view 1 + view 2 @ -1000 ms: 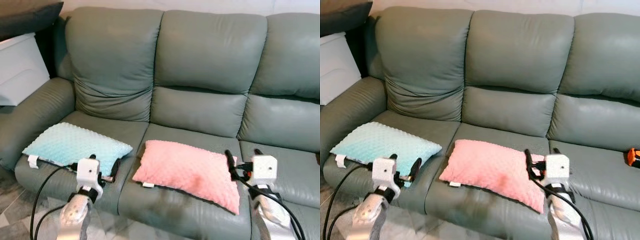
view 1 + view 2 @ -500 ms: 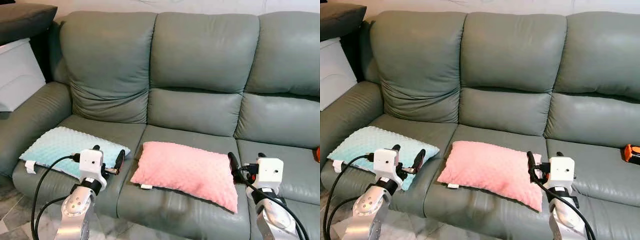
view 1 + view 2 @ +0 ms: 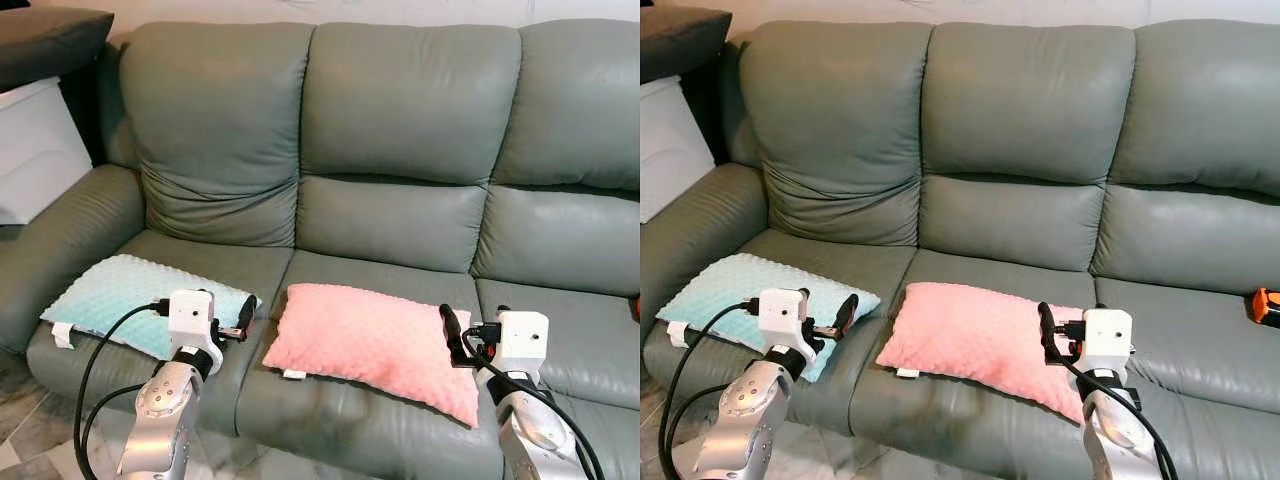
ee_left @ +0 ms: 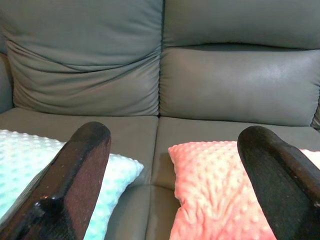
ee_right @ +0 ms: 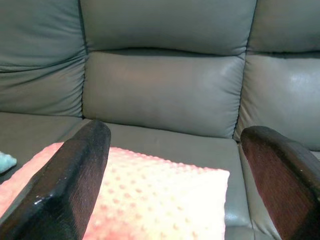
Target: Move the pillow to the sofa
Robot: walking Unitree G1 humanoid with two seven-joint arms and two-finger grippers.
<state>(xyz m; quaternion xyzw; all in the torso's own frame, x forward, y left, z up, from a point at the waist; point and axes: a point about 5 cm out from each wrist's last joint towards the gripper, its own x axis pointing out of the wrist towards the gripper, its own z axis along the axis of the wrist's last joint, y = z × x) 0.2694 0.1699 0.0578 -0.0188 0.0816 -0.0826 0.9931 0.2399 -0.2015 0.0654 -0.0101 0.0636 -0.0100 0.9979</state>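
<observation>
1. The pink pillow (image 3: 375,345) already lies flat on the middle seat of the grey-green sofa (image 3: 400,130), in the lower centre of the head views, so the placing looks done as far as these pictures show.
2. A mint pillow (image 3: 130,298) lies on the leftmost seat, lower left of the frame, just beside the pink one with a strip of bare seat between their near corners.
3. What seems left is only to draw both arms clear; I judge no further carrying is needed.
4. The left gripper (image 4: 170,175) hovers at the lower left, over the gap between the two pillows; its fingers are spread wide and hold nothing.
5. The right gripper (image 5: 175,175) sits at the lower right, by the pink pillow's right end; its fingers are likewise spread wide and empty, with the pillow lying between and below them in the wrist view.
6. A small orange object (image 3: 1266,306) rests on the right seat at the frame's right edge, well apart from both pillows.
</observation>
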